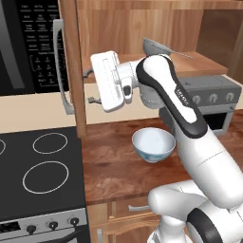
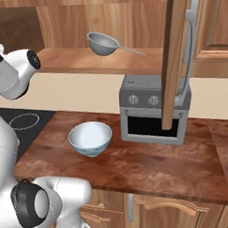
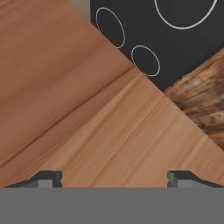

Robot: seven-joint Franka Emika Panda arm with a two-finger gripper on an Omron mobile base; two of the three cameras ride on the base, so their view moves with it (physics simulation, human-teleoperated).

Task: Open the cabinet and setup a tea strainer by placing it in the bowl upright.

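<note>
Nearest, the stovetop (image 1: pixel 42 175) sits dark at the left of the wooden counter (image 2: pixel 151 166), rings showing. On the counter just right of it stands the bowl (image 1: pixel 153 144), white, pale blue inside, upright and holding nothing. Right of the bowl, a grey toaster oven (image 2: pixel 153 112) against the wall.

Above the counter the arm reaches left, wrist level with the shelf edge. The tool (image 1: pixel 90 86) points at the swung-out cabinet door (image 1: pixel 75 61); its two fingers stand spread wide with nothing between them, the door's wood grain close ahead in the hand view. Both cabinet doors hang open, grey bar handles (image 2: pixel 190 47) facing out.

Farthest, on the cabinet shelf (image 2: pixel 85 61), the tea strainer (image 2: pixel 103 43) rests with its mesh basket left and thin handle running right, well apart from the tool.

Handling, by judgement: light, stiff metal, smooth and likely to slip or roll on its round basket. Rim edge or handle root looks the surest hold; the thin handle alone may twist. Bowl is ceramic, so set it in gently.
</note>
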